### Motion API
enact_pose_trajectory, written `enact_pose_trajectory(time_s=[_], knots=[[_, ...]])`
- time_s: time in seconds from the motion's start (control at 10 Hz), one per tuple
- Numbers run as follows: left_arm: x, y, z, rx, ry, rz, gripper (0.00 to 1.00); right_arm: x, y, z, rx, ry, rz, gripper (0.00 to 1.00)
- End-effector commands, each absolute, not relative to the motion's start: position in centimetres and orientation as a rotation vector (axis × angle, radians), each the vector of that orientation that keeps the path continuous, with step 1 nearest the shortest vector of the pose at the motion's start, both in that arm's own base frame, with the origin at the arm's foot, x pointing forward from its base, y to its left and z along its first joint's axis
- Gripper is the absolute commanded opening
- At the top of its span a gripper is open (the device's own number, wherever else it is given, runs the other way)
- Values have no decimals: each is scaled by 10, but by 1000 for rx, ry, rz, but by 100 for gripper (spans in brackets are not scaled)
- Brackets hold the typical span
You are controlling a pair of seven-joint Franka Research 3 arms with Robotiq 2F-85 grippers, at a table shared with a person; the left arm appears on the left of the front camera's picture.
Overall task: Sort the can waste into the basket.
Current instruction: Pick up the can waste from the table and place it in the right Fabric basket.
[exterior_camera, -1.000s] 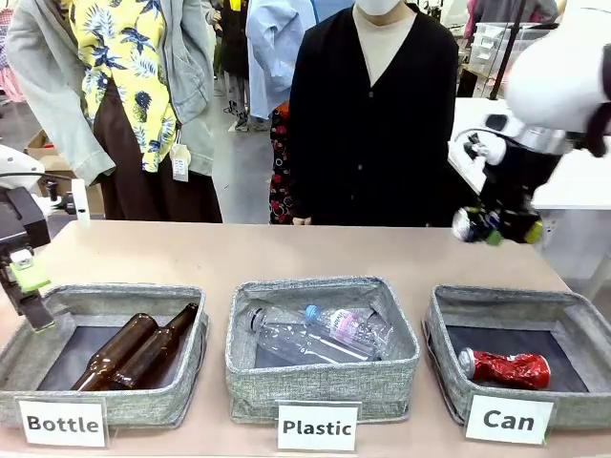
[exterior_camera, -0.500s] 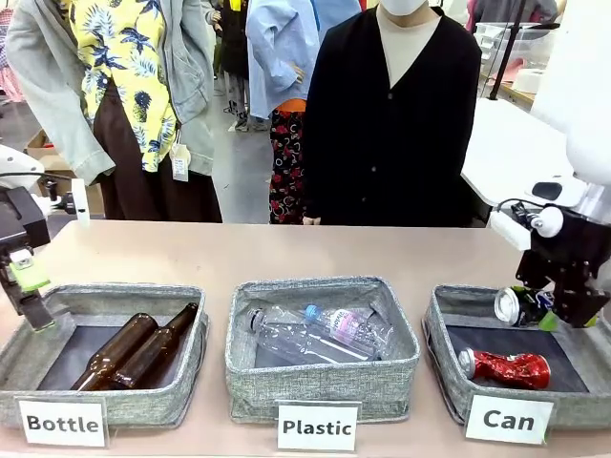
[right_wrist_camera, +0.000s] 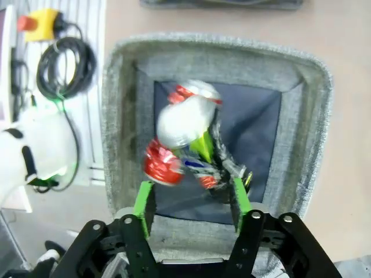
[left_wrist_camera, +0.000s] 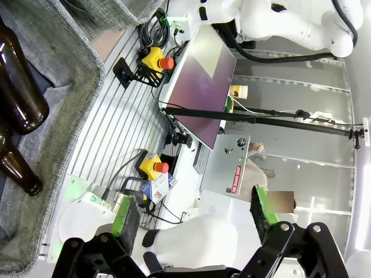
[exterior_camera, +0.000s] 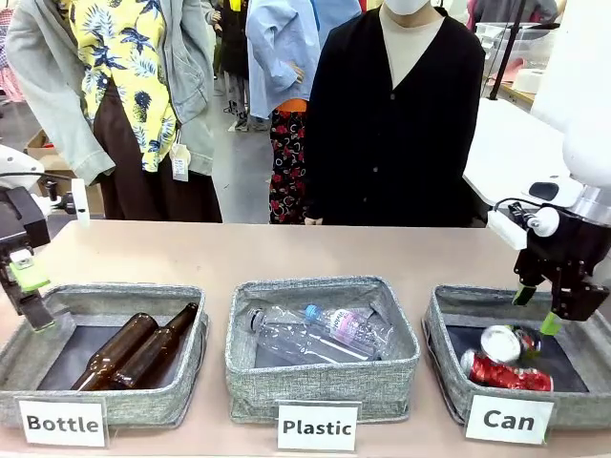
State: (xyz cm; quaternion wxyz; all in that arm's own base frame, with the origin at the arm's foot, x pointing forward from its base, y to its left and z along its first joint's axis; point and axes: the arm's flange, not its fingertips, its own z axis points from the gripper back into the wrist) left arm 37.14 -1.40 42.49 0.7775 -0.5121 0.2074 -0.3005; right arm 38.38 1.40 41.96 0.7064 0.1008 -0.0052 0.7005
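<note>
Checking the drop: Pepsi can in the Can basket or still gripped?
In. The Pepsi can lies inside the basket on the red can; the right gripper is open above it.

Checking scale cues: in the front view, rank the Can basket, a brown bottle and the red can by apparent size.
1. Can basket
2. brown bottle
3. red can, partly hidden by the second can, so its full size is unsure

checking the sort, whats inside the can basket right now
Two cans lie in the Can basket: a crushed red can on the dark bottom, and a second can resting against it. The second can's label is blurred. The floor beneath them is covered.
</note>
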Motion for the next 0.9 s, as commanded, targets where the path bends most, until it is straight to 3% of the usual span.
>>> enact_pose_trajectory(time_s=[0.0, 0.6, 0.8], knots=[[370, -14, 427, -1132, 435, -657, 100, 387, 15, 421, 235, -40, 1519, 100], [370, -14, 427, -1132, 435, -657, 100, 376, 11, 427, 363, -207, 1277, 100], [370, -14, 427, -1132, 435, -657, 100, 362, 7, 440, 718, -449, 1003, 100]])
